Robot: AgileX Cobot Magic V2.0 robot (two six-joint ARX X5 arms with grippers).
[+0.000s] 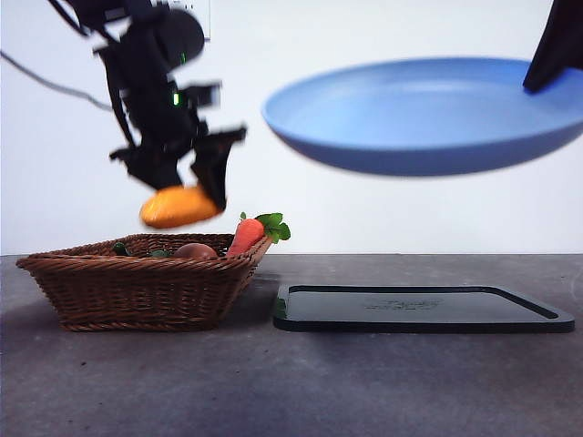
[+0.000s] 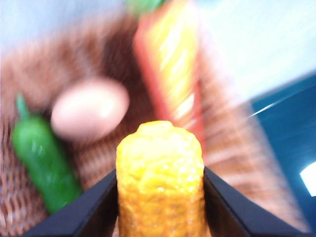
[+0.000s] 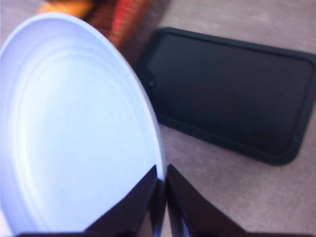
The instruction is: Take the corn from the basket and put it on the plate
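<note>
My left gripper (image 1: 187, 196) is shut on the orange-yellow corn (image 1: 178, 207) and holds it in the air just above the brown wicker basket (image 1: 137, 289). In the left wrist view the ridged corn (image 2: 160, 180) fills the gap between the two black jaws, with the basket (image 2: 29, 69) blurred below. My right gripper (image 3: 162, 190) is shut on the rim of the light-blue plate (image 3: 74, 128) and holds it aloft. In the front view the plate (image 1: 428, 114) hangs high at the right, above the table.
In the basket lie a red-orange carrot (image 1: 248, 233) with green leaves, a peach egg-like ball (image 1: 195, 250) and a green pepper (image 2: 44, 158). A flat black rectangular tray (image 1: 419, 308) rests on the grey table right of the basket.
</note>
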